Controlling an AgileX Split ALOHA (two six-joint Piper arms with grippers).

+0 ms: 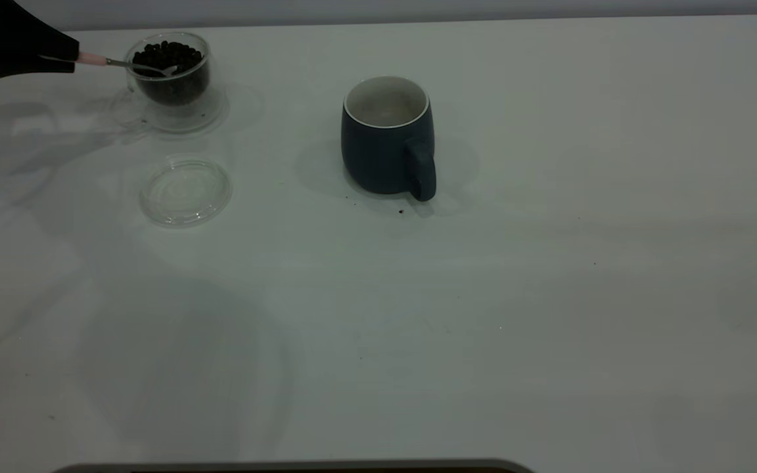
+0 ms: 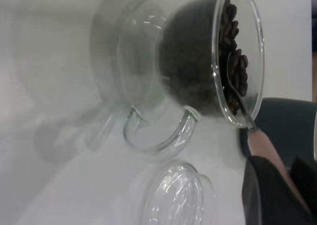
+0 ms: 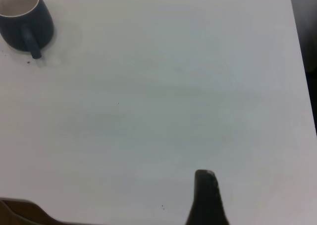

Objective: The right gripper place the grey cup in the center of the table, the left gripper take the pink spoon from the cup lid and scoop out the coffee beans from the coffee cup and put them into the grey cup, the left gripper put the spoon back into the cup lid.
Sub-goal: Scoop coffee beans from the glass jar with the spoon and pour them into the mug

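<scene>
The left gripper (image 1: 63, 56) hangs at the table's far left corner, shut on the pale handle of the pink spoon (image 1: 92, 59). The spoon's metal bowl reaches over the glass rim of the coffee cup (image 1: 171, 79) and lies on the coffee beans (image 1: 168, 54). The left wrist view shows the pink spoon (image 2: 261, 143) held by the left gripper (image 2: 285, 183), its bowl among the coffee beans (image 2: 237, 66). The cup lid (image 1: 185, 190) lies bare in front of the coffee cup. The grey cup (image 1: 388, 138) stands upright mid-table, handle toward the camera. Only the right wrist view shows the right gripper (image 3: 205, 188), far from the grey cup (image 3: 22, 17).
The coffee cup's own clear glass base stands on the table. Small dark specks (image 1: 401, 211) lie on the table (image 1: 549, 295) near the grey cup's base. The table's back edge runs just behind the coffee cup.
</scene>
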